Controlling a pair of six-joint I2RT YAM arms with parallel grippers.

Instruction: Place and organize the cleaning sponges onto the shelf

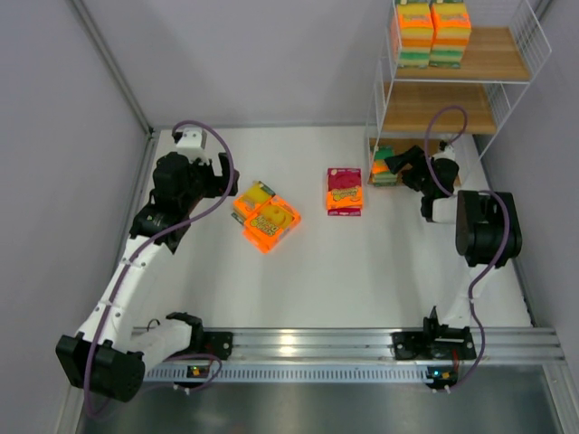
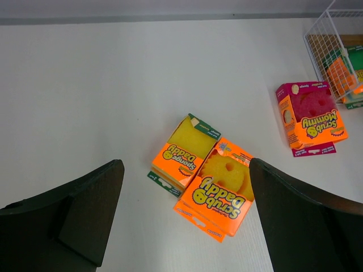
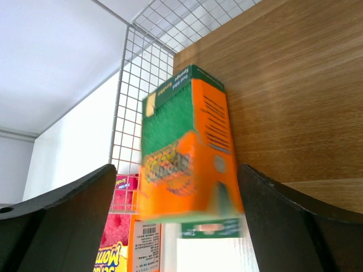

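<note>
While right gripper (image 3: 176, 170) sits at bottom board of shelf (image 1: 493, 56), fingers spread wide, green pack (image 3: 181, 153) lies between them beside wire wall; contact unclear. Shelf at 1 o'clock of table (image 1: 317, 289). More packs (image 1: 431, 32) on top board. Left gripper (image 2: 186, 164) above table, fingers apart, gripping nothing. Orange pair (image 1: 267, 217) at its 4 o'clock, touching; red pack (image 1: 344, 190) at pair's 3 o'clock, apart.

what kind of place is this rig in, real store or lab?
Most likely a lab test cell, not a store: bare white table boxed by grey walls, aluminium mounting rail along its near edge, one small shelf holding sponge packs.
</note>
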